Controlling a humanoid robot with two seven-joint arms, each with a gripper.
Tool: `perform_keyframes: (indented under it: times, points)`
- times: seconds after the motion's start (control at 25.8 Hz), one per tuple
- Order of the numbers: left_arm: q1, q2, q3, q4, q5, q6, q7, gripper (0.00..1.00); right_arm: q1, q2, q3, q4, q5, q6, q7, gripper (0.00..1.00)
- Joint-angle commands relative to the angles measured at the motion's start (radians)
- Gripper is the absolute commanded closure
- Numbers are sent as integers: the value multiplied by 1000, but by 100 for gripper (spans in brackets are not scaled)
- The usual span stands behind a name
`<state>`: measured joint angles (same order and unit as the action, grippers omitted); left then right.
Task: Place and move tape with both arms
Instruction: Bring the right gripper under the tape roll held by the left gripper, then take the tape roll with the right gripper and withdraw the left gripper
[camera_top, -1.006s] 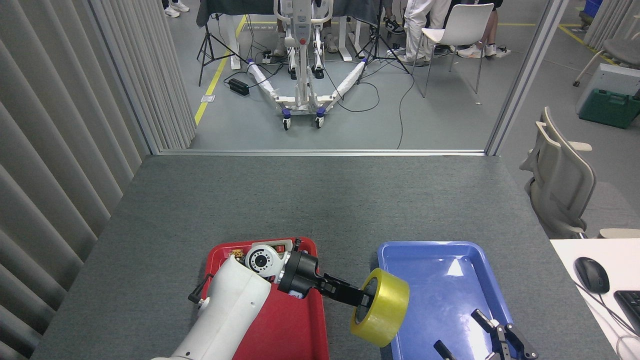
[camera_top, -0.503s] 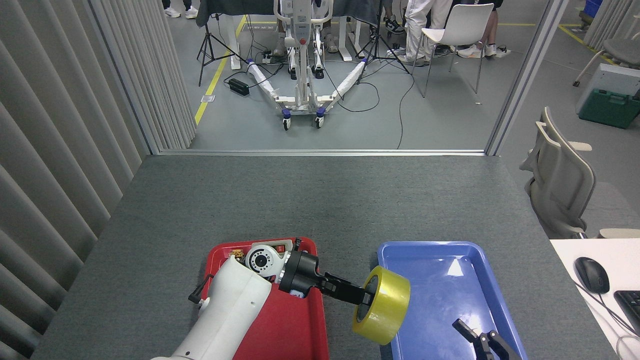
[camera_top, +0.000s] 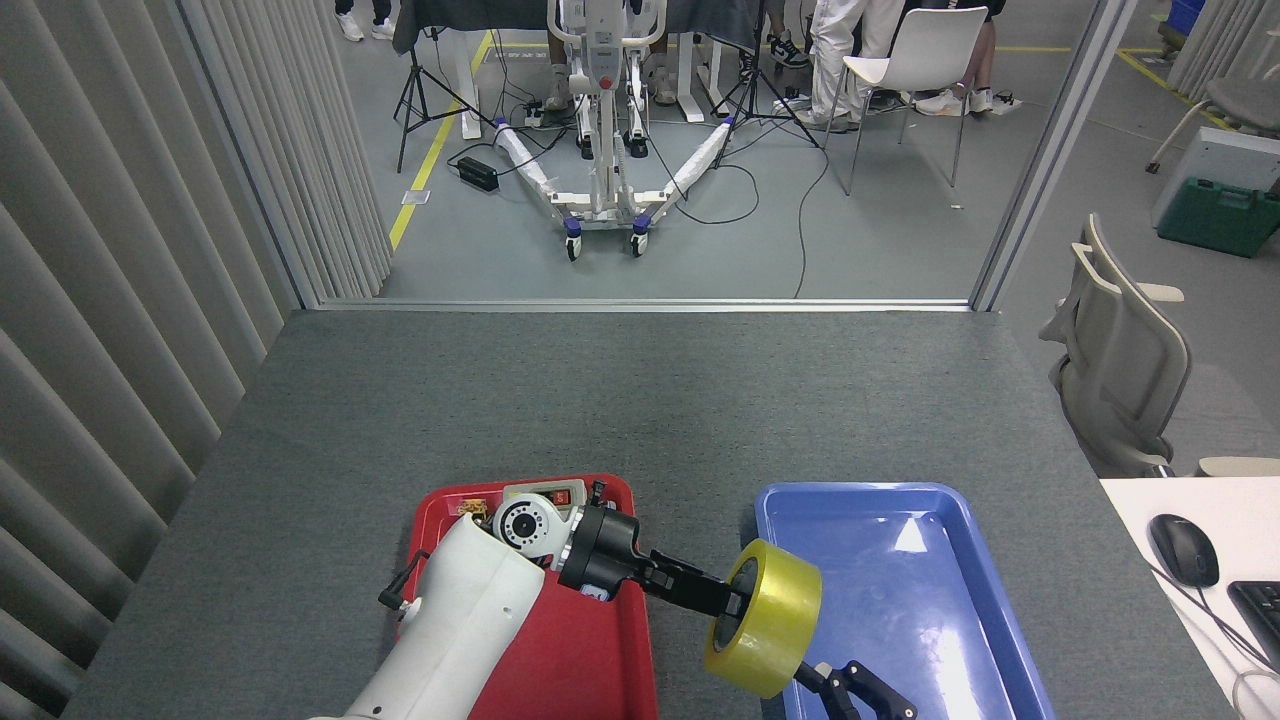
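The grey felt-covered bench is bare over its whole far half, from the metal strip at its back edge down to the two trays, so open room lies ahead and between the trays and the side edges. A wall of pale vertical slats runs close along the left edge; the right edge drops off beside a beige office chair and the corner of a white desk carrying a black computer mouse.

Near the front edge sit a red plastic tray on the left and a blue plastic tray on the right, well apart, with a strip of bare bench between them.

The wide roll of translucent yellow packing tape is held up above that strip and the blue tray's left rim. It stands on edge: its round open face turns left toward the arm, and its axis runs roughly left to right, tilted slightly.

The white-shelled left arm reaches across the red tray, and its black left hand is closed on the roll, pinching the wall at the open face.

The black right hand comes up at the bottom edge, just beside the roll's lower right, its fingers spread apart and gripping nothing. Whether it touches the roll is unclear.
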<state>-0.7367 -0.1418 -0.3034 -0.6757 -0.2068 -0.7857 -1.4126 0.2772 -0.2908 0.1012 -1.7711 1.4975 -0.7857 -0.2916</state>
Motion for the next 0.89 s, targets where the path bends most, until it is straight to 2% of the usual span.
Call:
perform_keyframes:
  times: [0.0, 0.12, 0.31, 0.43, 0.46, 0.5, 0.58, 0.62, 0.66, 0.7, 0.77, 0.85]
  points:
    - [22, -1, -17, -16, -2, 0, -2, 100, -7, 7, 25, 1, 17, 0, 2, 31]
    - [43, -1, -34, -53, -3, 0, -3, 100, -7, 4, 25, 2, 20, 0, 2, 58]
    - [76, 1, -45, -88, -5, 0, -5, 100, -6, 1, 17, 5, 23, 0, 2, 87]
    - [88, 1, -43, -99, 3, 0, -6, 100, 3, -1, 3, 2, 21, 0, 2, 100]
    - [88, 1, -39, -99, 12, 0, -6, 100, 8, -1, -15, 2, 21, 0, 2, 100]
    - [86, 1, -33, -100, 14, 0, -3, 89, 14, -2, -31, 1, 21, 0, 2, 100]
    - [86, -1, -5, -96, 35, 0, 1, 54, 30, -2, -61, -2, 21, 0, 2, 100]
    - [85, -1, 12, -94, 53, 0, 1, 32, 31, -2, -77, -4, 21, 0, 2, 100]
    - [79, -2, 47, -88, 78, 0, 1, 3, 33, -1, -94, -4, 21, 0, 2, 100]
    - [74, 4, 87, -91, 104, 0, 3, 0, 40, -1, -109, -5, 21, 0, 2, 100]
    - [80, 18, 121, -111, 142, 0, 4, 0, 43, -1, -137, -7, 18, 0, 2, 100]
    - [94, 80, 142, -191, 167, 0, 18, 0, 43, -1, -163, -7, 18, 0, 3, 100]
